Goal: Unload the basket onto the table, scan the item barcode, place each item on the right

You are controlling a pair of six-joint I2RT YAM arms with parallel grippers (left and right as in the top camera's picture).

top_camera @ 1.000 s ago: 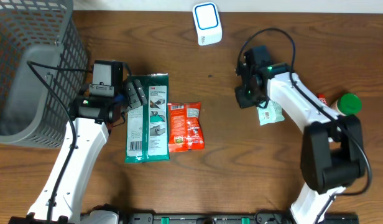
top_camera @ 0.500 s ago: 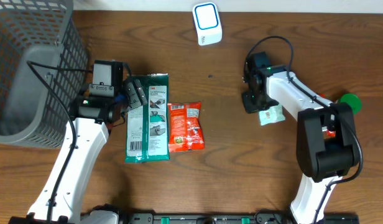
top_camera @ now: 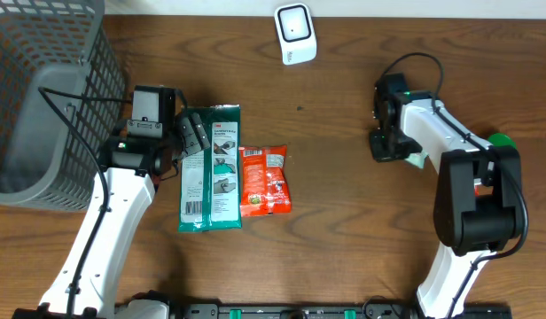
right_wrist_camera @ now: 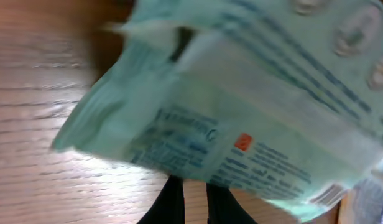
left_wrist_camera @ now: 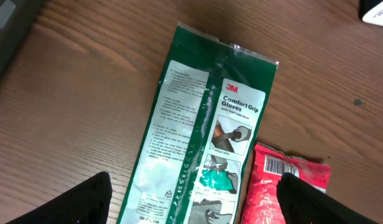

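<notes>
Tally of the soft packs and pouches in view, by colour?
Dark green: 1, the 3M Comfort Grip Gloves pack
Red: 1, the snack pouch
Pale green: 1, the pale green pack held in the right gripper
Total: 3
</notes>
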